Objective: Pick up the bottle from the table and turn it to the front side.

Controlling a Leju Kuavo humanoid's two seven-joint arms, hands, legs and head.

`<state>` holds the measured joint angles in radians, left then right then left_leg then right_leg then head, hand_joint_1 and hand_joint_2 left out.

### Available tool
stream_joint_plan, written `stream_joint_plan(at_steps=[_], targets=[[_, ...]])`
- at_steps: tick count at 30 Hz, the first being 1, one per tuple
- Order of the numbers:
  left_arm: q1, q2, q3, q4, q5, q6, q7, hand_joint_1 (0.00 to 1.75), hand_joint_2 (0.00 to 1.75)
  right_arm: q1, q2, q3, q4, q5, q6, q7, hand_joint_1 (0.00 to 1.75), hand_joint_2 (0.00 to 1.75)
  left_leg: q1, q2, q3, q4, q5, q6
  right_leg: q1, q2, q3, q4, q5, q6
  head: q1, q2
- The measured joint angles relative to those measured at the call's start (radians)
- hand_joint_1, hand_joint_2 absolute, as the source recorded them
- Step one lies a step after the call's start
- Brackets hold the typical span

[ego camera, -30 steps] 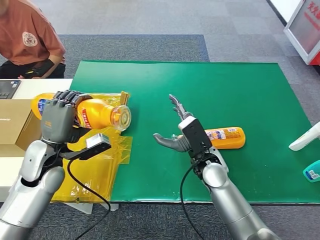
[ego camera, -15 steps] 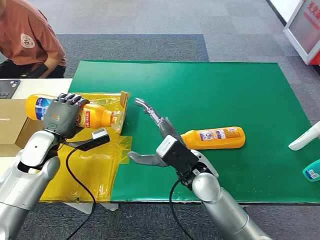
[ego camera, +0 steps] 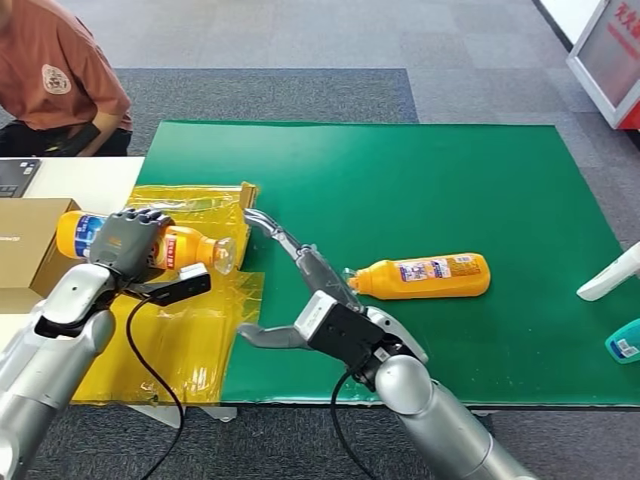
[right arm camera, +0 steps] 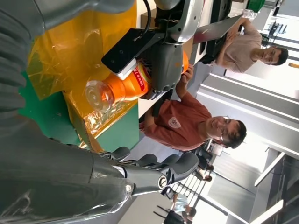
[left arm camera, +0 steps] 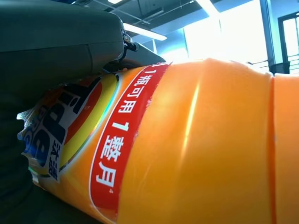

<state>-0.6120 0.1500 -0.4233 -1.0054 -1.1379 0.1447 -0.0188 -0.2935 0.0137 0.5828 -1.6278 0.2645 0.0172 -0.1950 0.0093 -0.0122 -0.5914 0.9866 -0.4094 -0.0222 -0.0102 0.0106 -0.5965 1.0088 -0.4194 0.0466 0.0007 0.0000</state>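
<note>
Nearest, the right hand (ego camera: pixel 302 300) hovers over the green mat (ego camera: pixel 453 180), fingers spread wide, holding nothing. Just off the mat's left edge, above yellow plastic wrap (ego camera: pixel 181 330), the left hand (ego camera: pixel 124 243) grips an orange bottle (ego camera: pixel 185 248) lying sideways. A second orange bottle (ego camera: pixel 426 276) lies on the mat. Beyond the mat's far left corner sits a person (ego camera: pixel 53 80).

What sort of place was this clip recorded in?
Probably an indoor robot test or demo space in an office-like building, not a home. A green mat covers a work table on grey carpet, a person in an orange shirt sits beside it, and the right wrist view shows large windows.
</note>
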Motion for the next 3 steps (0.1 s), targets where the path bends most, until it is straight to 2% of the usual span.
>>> stream_joint_plan(at_steps=[3], targets=[[-0.002,-0.007,-0.001,0.012,0.012,-0.007,-0.002,1.75,1.75,0.000,0.001,0.003,0.000,0.002,0.002,0.001,0.00,1.75,0.000,0.000,0.000,0.000,0.000,0.000,0.000,0.000,0.000,0.000,0.000,0.000,0.000,0.000]])
